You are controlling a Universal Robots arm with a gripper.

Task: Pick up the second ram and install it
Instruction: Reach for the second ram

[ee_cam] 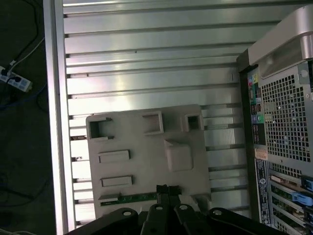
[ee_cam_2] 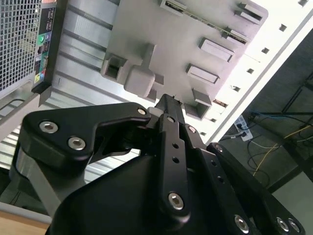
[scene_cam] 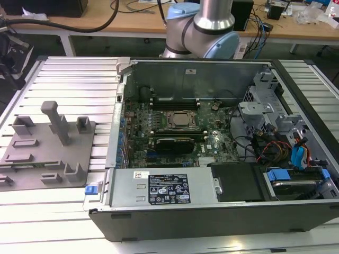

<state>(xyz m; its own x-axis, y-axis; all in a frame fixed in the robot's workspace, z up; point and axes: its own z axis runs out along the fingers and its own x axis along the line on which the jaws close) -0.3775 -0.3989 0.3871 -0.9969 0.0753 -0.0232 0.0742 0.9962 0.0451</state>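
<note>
The second ram (ee_cam: 137, 197) is a thin green stick lying along one edge of the grey fixture plate (ee_cam: 146, 147). That plate (scene_cam: 47, 153), with its upright posts, rests on the ribbed metal table at the exterior view's left, beside the open computer case (scene_cam: 212, 137). My gripper (ee_cam: 164, 188) hovers well above the plate, its black fingertips over the ram's end. In the second wrist view the gripper (ee_cam_2: 168, 100) has its fingers pressed together with nothing between them, pointing down at the plate (ee_cam_2: 186, 44).
Inside the case the motherboard carries a processor socket (scene_cam: 180, 120) with memory slots on both sides, and cables and drive bays (scene_cam: 286, 159) fill the exterior view's right. The arm's base (scene_cam: 201, 26) stands behind the case. The table edge (ee_cam: 54, 122) drops to a floor with cables.
</note>
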